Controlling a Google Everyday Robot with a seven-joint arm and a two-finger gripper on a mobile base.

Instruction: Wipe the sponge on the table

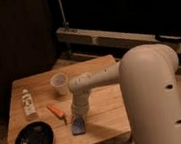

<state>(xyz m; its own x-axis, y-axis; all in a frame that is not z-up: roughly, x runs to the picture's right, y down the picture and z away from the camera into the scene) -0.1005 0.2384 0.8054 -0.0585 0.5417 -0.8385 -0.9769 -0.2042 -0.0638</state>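
Blue against the pale wood, the sponge [79,125] lay flat on the worktop [106,107], toward its front edge and about midway across. The hand [79,117] stood straight down on top of it, with the white arm [102,77] bent over from the right. From where I stood I could not tell whether the hand was apart or clamped on the pad, because its lower end hid the sponge's top. That was my first worry: if the hold was only a light press and not a real grip, a sideways stroke might have slid off the soft pad or rolled it up under the hand. The orange tool [56,111] lay just beside the sponge on its left, so a sweep that way looked likely to shove it along, perhaps toward the black dish [34,141] at the front left corner. The white cup [59,83] stood behind, near enough that a stroke toward the back could have tipped it. A stroke toward the front carried its own risk, since little wood showed between sponge and edge and the pad could have gone over. The black-and-white bottle [28,103] sat well apart at the left and seemed safe.
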